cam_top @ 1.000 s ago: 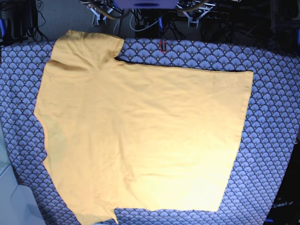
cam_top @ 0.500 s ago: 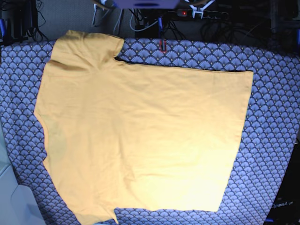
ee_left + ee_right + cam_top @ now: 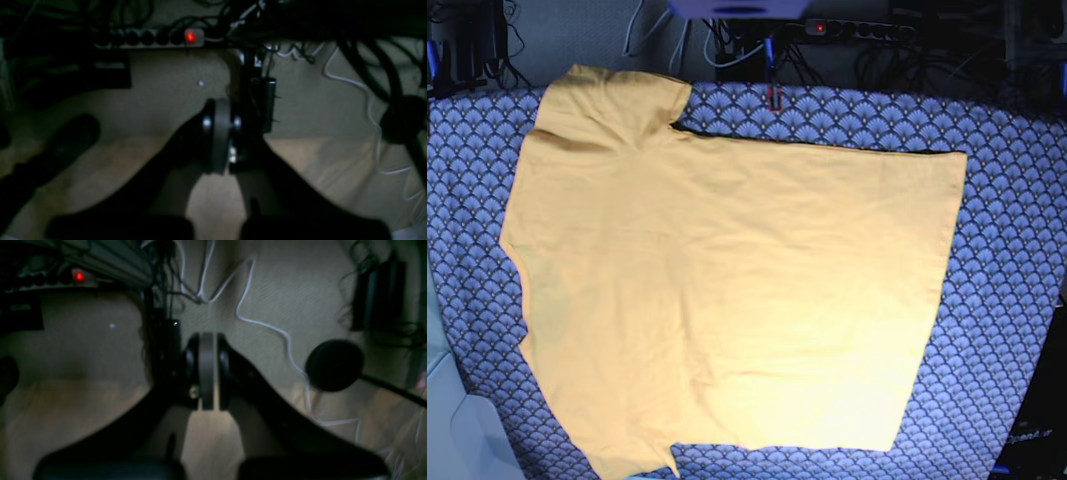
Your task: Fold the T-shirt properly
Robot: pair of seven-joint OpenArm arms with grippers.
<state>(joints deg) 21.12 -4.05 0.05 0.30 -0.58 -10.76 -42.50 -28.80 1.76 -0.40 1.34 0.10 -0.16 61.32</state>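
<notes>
The yellow-orange T-shirt (image 3: 727, 300) lies spread flat on the blue-grey scallop-patterned cloth (image 3: 1007, 300) in the base view, one sleeve at the upper left, hem toward the right. Neither arm shows in the base view. In the left wrist view my left gripper (image 3: 223, 136) is shut with nothing between its fingers, hanging over the floor behind the table. My right gripper (image 3: 206, 373) in the right wrist view is likewise shut and empty above the floor. The T-shirt does not appear in either wrist view.
A power strip with a red light (image 3: 190, 36) (image 3: 78, 276) (image 3: 819, 27) lies on the floor behind the table among dark cables. White cables (image 3: 260, 323) snake over the carpet. A dark round base (image 3: 333, 365) stands near the right gripper.
Arm parts seen at the top edge of the base view have pulled back out of sight. The T-shirt has not moved.
</notes>
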